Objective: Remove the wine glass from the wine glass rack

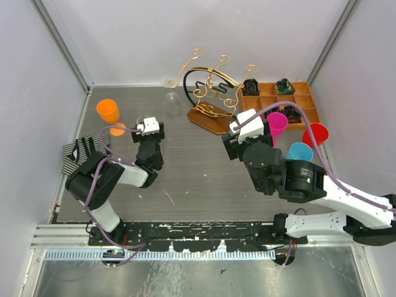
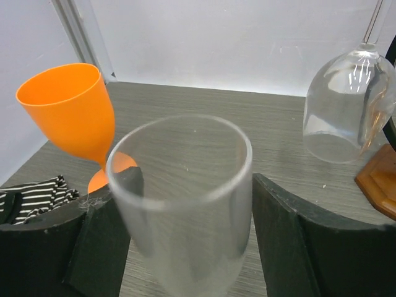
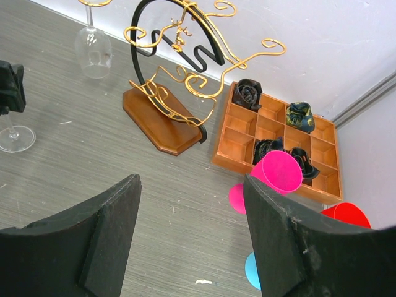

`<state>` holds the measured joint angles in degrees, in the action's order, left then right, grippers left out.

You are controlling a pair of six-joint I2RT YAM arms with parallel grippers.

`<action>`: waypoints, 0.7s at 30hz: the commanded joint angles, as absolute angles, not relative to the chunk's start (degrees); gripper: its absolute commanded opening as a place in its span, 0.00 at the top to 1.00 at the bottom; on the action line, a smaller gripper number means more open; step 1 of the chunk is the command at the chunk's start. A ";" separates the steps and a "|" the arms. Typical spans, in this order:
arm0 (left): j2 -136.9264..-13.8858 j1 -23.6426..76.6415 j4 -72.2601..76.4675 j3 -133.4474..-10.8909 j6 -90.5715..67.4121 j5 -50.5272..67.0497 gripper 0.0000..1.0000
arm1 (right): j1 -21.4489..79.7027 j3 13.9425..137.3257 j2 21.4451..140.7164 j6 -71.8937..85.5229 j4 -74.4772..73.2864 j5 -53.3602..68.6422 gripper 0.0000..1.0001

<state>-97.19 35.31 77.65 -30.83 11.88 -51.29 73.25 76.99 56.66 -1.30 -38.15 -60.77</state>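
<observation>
A clear wine glass [image 2: 185, 198] stands upright between the fingers of my left gripper [image 2: 195, 179], its round foot [image 3: 15, 137] on the table. The jaws stand open around it, with a thin gap at the right finger [image 2: 291, 235]. A second wine glass [image 1: 172, 99] [image 2: 349, 105] [image 3: 93, 46] hangs upside down from the gold wire wine glass rack [image 1: 207, 86] [image 3: 179, 68]. In the top view my left gripper [image 1: 150, 127] is left of the rack. My right gripper [image 3: 190, 185] [image 1: 241, 127] hangs open and empty over bare table, right of the rack's wooden base [image 3: 161, 120].
An orange goblet [image 1: 108, 111] [image 2: 71, 114] and a striped cloth [image 1: 77, 154] lie to the left. Right of the rack is an orange compartmented tray [image 1: 281, 102] [image 3: 278, 142], with pink [image 1: 276, 124], red [image 1: 315, 133] and blue [image 1: 300, 151] cups in front.
</observation>
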 commanded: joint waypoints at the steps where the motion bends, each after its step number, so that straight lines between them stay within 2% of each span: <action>1: -96.50 35.52 82.09 -29.67 10.59 -53.46 0.21 | 72.86 77.00 57.06 -1.17 -35.18 -60.18 0.28; 4: -96.46 36.13 82.09 -29.22 10.47 -54.30 0.07 | 72.78 76.87 57.42 -0.59 -35.12 -59.34 0.28; 7: -96.24 36.83 82.09 -28.34 10.55 -54.92 0.00 | 72.66 76.20 58.18 -0.03 -34.18 -58.03 0.28; 16: -91.30 40.92 82.05 -25.87 13.94 -58.98 0.02 | 68.77 76.22 62.30 10.76 -34.17 -50.26 0.29; 18: -88.90 41.38 81.89 -25.07 14.40 -59.89 0.02 | 66.56 76.61 63.01 13.95 -34.10 -47.29 0.22; 20: -85.38 42.03 79.79 -24.55 14.33 -60.59 0.02 | 64.25 77.01 63.84 16.75 -34.12 -45.79 0.02; 21: -82.49 42.34 76.73 -24.82 13.83 -61.39 0.02 | 63.20 77.35 64.29 17.67 -33.96 -45.02 0.00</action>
